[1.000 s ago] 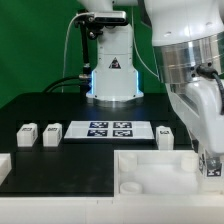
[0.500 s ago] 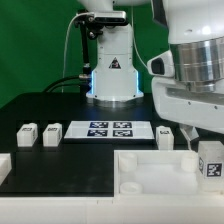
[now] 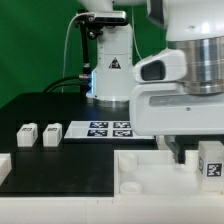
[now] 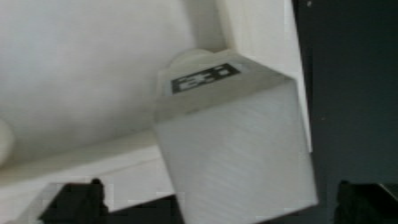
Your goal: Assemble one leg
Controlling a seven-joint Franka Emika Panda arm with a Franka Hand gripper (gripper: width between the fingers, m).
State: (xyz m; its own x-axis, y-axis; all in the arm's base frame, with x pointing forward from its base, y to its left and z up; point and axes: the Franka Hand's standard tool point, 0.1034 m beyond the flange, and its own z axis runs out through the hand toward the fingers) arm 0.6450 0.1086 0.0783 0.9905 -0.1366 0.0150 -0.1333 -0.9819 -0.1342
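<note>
green cloth (image 3: 40, 40) hangs behind a black table (image 3: 60, 170), and the arm's white base (image 3: 112, 75) stands at the back with a lit band and a warning triangle on its front. the marker board (image 3: 105, 128) lies flat on the table, its end toward the exterior view's right hidden behind the arm's bulky white wrist (image 3: 190, 85). two spare legs (image 3: 27, 134) sit side by side near the exterior view's left edge, well apart from the large white tray (image 3: 140, 172) in the near right of the scene. the leg (image 3: 211, 160) stands at the tray's side toward the exterior view's right, just below the wrist, with its black-and-white tag facing the camera. in the wrist view the leg (image 4: 231, 140) sits tucked into a corner of the tray (image 4: 249, 30), close against both walls, its tag showing on the side facing away from that corner. the gripper (image 4: 222, 198) is spread wide: its two dark fingertips (image 4: 80, 197) flank the leg, one on each side, with a clear gap between each tip and the block, so it has hold of nothing.
</note>
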